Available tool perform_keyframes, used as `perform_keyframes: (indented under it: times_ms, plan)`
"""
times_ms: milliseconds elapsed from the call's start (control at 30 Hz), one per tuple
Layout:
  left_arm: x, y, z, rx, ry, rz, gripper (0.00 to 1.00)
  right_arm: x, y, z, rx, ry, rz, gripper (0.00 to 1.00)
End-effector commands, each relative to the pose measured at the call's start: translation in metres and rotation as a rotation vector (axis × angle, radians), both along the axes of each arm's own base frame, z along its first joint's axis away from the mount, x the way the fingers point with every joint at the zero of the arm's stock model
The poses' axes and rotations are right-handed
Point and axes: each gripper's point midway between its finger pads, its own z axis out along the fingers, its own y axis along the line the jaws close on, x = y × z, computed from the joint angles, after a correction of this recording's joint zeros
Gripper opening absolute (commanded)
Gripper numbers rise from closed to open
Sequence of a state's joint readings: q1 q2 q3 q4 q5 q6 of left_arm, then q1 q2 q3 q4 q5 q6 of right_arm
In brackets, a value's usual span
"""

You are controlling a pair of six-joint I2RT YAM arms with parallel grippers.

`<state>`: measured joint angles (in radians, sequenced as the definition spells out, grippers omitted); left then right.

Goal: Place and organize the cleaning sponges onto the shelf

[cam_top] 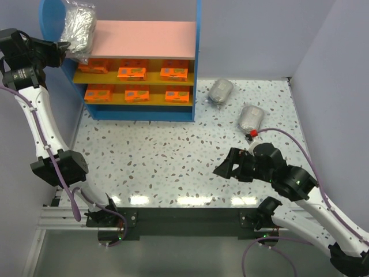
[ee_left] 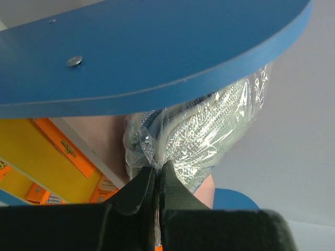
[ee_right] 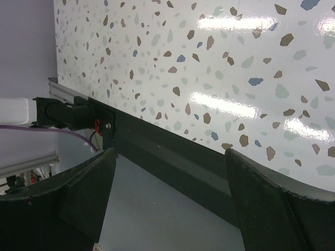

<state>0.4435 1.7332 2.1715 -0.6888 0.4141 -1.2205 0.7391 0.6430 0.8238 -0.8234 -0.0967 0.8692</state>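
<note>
Currently the left gripper [ee_left: 155, 180] is pinched shut on only a fold of clear plastic. The grey bundle [ee_left: 204, 130] bulges just beyond its fingertips, tight against the rounded blue side panel [ee_left: 157, 52] at the end of the pink top board [cam_top: 150, 37]. Whether it rests on that board I cannot tell. Released too near the edge it could roll off, or the thin film could slip or tear. The right gripper [ee_right: 170, 180] hangs wide and empty, a second bundle [cam_top: 221, 91] and third bundle [cam_top: 251, 117] lying beyond it.

Orange packs [cam_top: 131, 72], silvery-grey bundle [cam_top: 79, 26], speckled table [cam_top: 173, 156]
</note>
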Motion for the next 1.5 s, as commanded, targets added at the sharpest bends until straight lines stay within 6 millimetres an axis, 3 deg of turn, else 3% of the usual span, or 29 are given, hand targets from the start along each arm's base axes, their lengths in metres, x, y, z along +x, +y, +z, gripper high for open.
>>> perform_keyframes:
  times_ms: [0,33,67,133,233,367,467,567,633,767,800,867,900,933,967,1000,1067,1100,1167,1200,1300,1333,1400,1467]
  plan:
    - [0.008,0.000,0.022,-0.001,-0.085,-0.032,0.02,0.006,0.002,0.003,-0.003,-0.034,0.003,0.88]
    - [0.009,0.003,0.022,0.003,-0.087,-0.020,0.09,0.007,0.003,0.003,-0.002,-0.032,0.003,0.89]
    - [0.009,0.004,0.023,0.004,-0.092,-0.013,0.26,0.008,0.003,0.004,-0.004,-0.035,0.003,0.89]
    - [0.009,0.005,0.026,0.004,-0.107,-0.009,0.46,0.010,0.005,0.005,-0.003,-0.036,0.003,0.90]
    - [0.008,0.007,0.032,0.013,-0.125,0.006,0.66,0.013,0.007,0.008,-0.005,-0.044,0.007,0.91]
    - [-0.001,0.004,0.048,0.028,-0.165,0.016,0.76,0.018,0.005,0.016,-0.013,-0.070,-0.012,0.92]
    - [-0.020,-0.004,0.069,0.043,-0.212,0.022,0.80,0.027,-0.003,0.025,-0.042,-0.106,-0.060,0.93]
    - [-0.047,-0.027,0.074,0.040,-0.248,-0.020,0.83,0.040,-0.012,0.035,-0.098,-0.141,-0.110,0.96]
    - [-0.071,-0.049,0.064,0.044,-0.254,-0.063,0.84,0.052,-0.016,0.026,-0.172,-0.119,-0.147,0.98]
    - [-0.111,-0.102,0.029,0.096,-0.226,-0.195,0.86,0.090,-0.030,0.022,-0.210,-0.103,-0.255,0.98]
    - [-0.127,-0.116,0.012,0.101,-0.209,-0.222,0.87,0.108,-0.046,0.021,-0.216,-0.089,-0.329,0.98]
    - [-0.144,-0.143,-0.008,0.148,-0.194,-0.305,0.89,0.135,-0.059,0.017,-0.228,-0.071,-0.401,0.98]
    - [-0.159,-0.154,-0.030,0.149,-0.158,-0.339,0.89,0.151,-0.079,0.017,-0.239,-0.066,-0.470,0.98]
    - [-0.167,-0.160,-0.040,0.161,-0.142,-0.365,0.90,0.164,-0.087,0.007,-0.266,-0.034,-0.500,0.98]
    - [-0.175,-0.165,-0.052,0.193,-0.130,-0.397,0.90,0.179,-0.095,0.016,-0.260,-0.054,-0.536,0.98]
    - [-0.190,-0.173,-0.070,0.194,-0.108,-0.433,0.90,0.192,-0.113,0.016,-0.280,-0.056,-0.584,0.98]
    - [-0.203,-0.175,-0.089,0.252,-0.088,-0.459,0.91,0.219,-0.135,0.012,-0.346,-0.050,-0.654,0.98]
    - [-0.214,-0.178,-0.104,0.254,-0.056,-0.472,0.92,0.229,-0.154,0.006,-0.383,-0.034,-0.701,0.98]
    - [-0.227,-0.184,-0.116,0.298,-0.061,-0.518,0.92,0.252,-0.172,-0.008,-0.415,0.004,-0.736,0.98]
    - [-0.232,-0.186,-0.134,0.284,-0.013,-0.535,0.92,0.260,-0.185,-0.013,-0.427,0.019,-0.761,0.98]
    - [-0.244,-0.199,-0.158,0.292,0.010,-0.606,0.91,0.289,-0.190,-0.033,-0.436,0.034,-0.752,0.97]
    - [-0.247,-0.200,-0.164,0.294,0.020,-0.617,0.92,0.296,-0.200,-0.041,-0.439,0.041,-0.763,0.97]
    - [-0.250,-0.207,-0.180,0.298,0.037,-0.664,0.91,0.317,-0.197,-0.061,-0.443,0.054,-0.724,0.96]
    - [-0.254,-0.215,-0.189,0.301,0.038,-0.709,0.91,0.334,-0.193,-0.066,-0.429,0.025,-0.694,0.95]
